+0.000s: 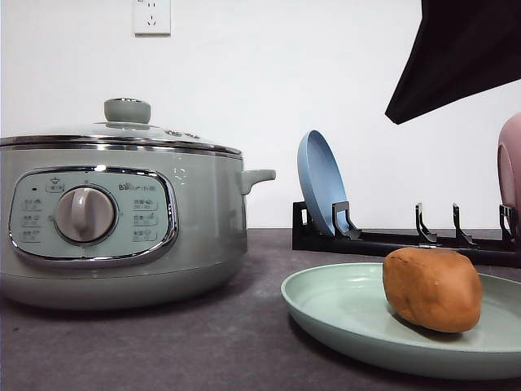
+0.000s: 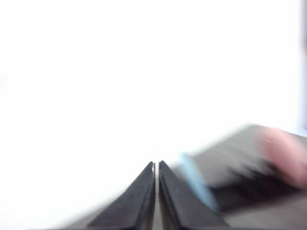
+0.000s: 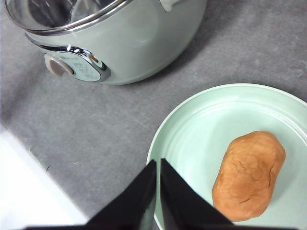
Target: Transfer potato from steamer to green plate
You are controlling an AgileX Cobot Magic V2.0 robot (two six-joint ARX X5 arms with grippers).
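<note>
The bench (image 1: 203, 342) is grey and mostly bare, and the biggest thing on it is the steamer (image 1: 122, 220), lid on, its dial facing the front. In the right wrist view it sits well beyond the right gripper (image 3: 158, 165), out past the plate's far edge. Next in size is the green plate (image 1: 342, 305), lying flat right under that gripper — the closed fingers (image 3: 144, 191) hang over its near rim, pressed together with nothing between them.

The potato (image 3: 249, 175) rests on the plate, off to one side of the right fingertips and close by, not touching them. Its long axis runs roughly the way the fingers point, tilted a little. So the transfer looks done to me, with the potato out of the steamer and settled on the plate.

The left gripper (image 2: 157, 165) is shut too, empty — its view is blurred, aimed at the white wall with the blue plate (image 2: 199, 184) and the rack (image 1: 407, 240) just past its tips. The right arm is plainly the nearer one to the potato.
</note>
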